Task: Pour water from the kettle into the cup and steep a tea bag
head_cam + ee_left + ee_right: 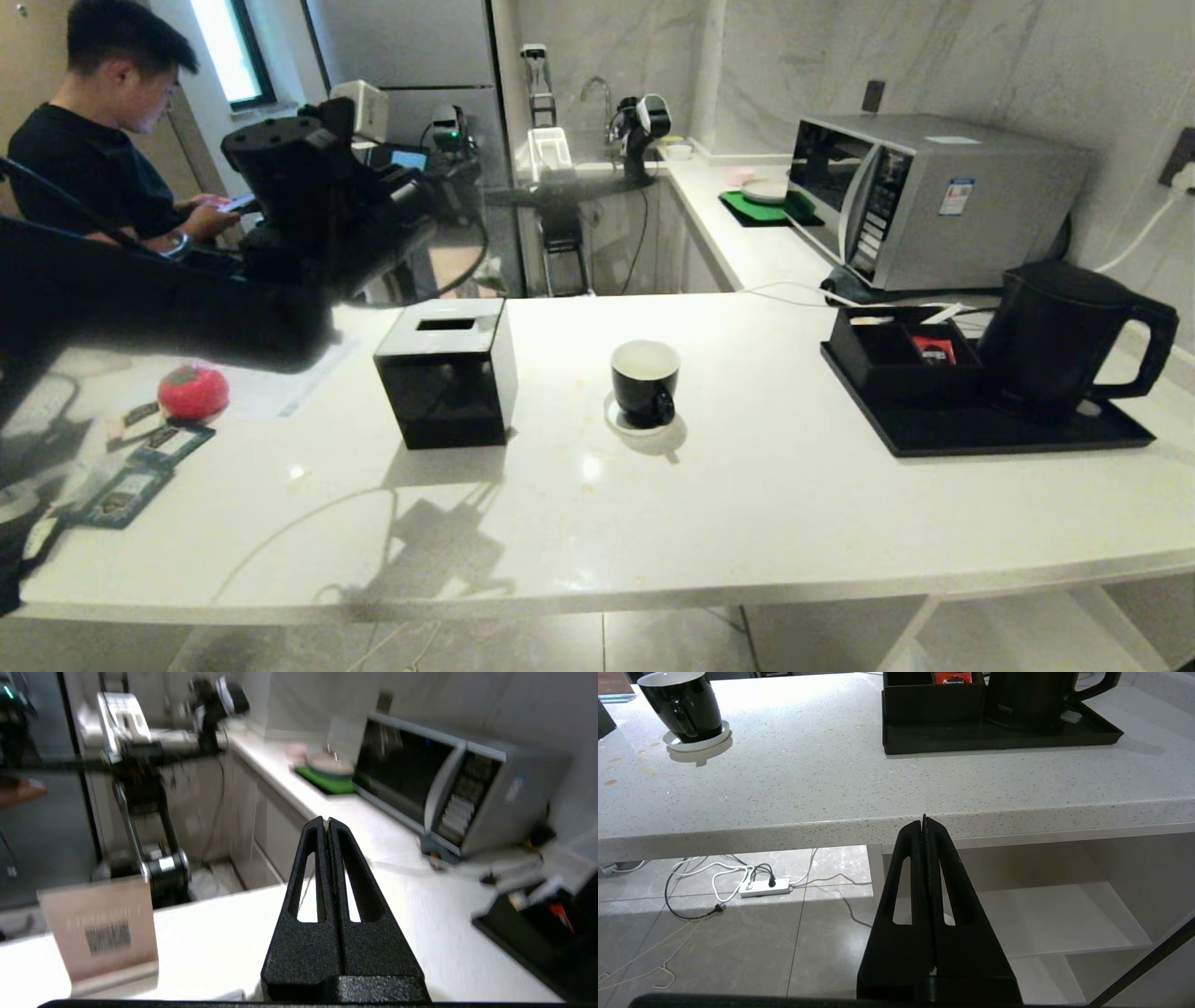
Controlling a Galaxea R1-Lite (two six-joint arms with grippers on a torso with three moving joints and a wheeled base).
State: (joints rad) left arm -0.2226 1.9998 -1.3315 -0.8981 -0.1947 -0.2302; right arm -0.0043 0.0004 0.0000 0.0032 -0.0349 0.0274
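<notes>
The matte black kettle (1064, 341) stands on a black tray (980, 434) at the counter's right; its lower body (1031, 700) shows in the right wrist view. The black cup (644, 381), white inside, sits on a white coaster mid-counter, and is also seen as the cup (684, 704) from the right wrist. My left arm (308, 205) is raised above the counter's far left, well away from the cup. Its gripper (327, 821) is shut, pointing towards the microwave. My right gripper (924, 821) hangs shut below the counter's front edge. I cannot make out the tea bag.
A black tissue box (448, 373) stands left of the cup. Teal sachets (140, 467) and a red round object (193, 390) lie far left. A black organiser with a red packet (934, 350) shares the tray. A microwave (924, 196) stands behind. A person (103, 140) sits back left.
</notes>
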